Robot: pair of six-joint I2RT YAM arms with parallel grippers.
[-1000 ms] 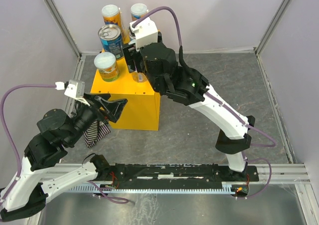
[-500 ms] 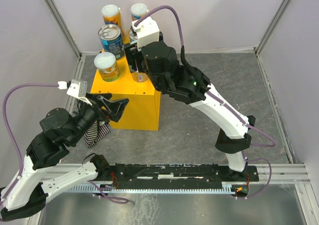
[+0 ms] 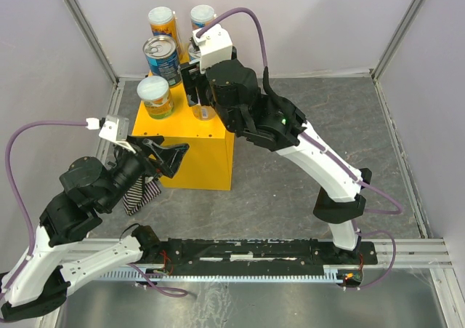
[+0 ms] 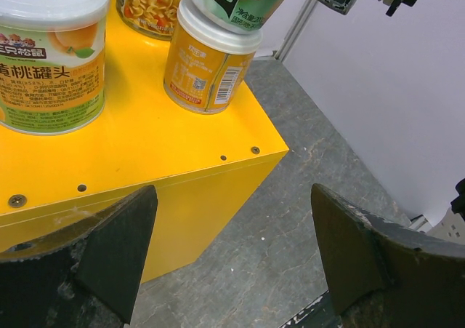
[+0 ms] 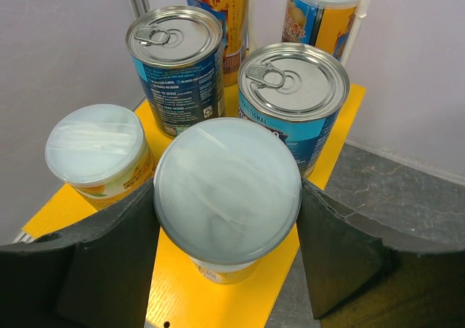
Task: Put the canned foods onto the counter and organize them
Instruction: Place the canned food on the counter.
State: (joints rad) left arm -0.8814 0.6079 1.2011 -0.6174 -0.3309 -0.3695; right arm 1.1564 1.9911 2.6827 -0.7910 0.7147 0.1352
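The counter [image 3: 192, 150] is a yellow box with several cans on its top. My right gripper [image 3: 197, 89] is shut on a white-lidded, green-labelled can [image 5: 227, 175], its fingers [image 5: 127, 241] pressed to both sides. That can [image 4: 236, 1] sits directly over an orange-labelled can [image 4: 207, 66], at or just above its lid. Around them stand two blue cans with silver tops [image 5: 174, 59] [image 5: 294, 88] and a white-lidded peach can [image 5: 96, 150]. My left gripper [image 3: 171, 157] is open and empty at the box's front left corner, with bare floor between its fingers [image 4: 120, 248].
Two taller cans [image 3: 163, 21] [image 3: 203, 15] stand at the back, near the rear wall. A striped cloth [image 3: 142, 193] lies on the grey floor left of the box, under my left arm. Purple walls close in the left and right sides.
My right gripper has stayed almost still with its can. My left gripper has edged a little to the right, still open.
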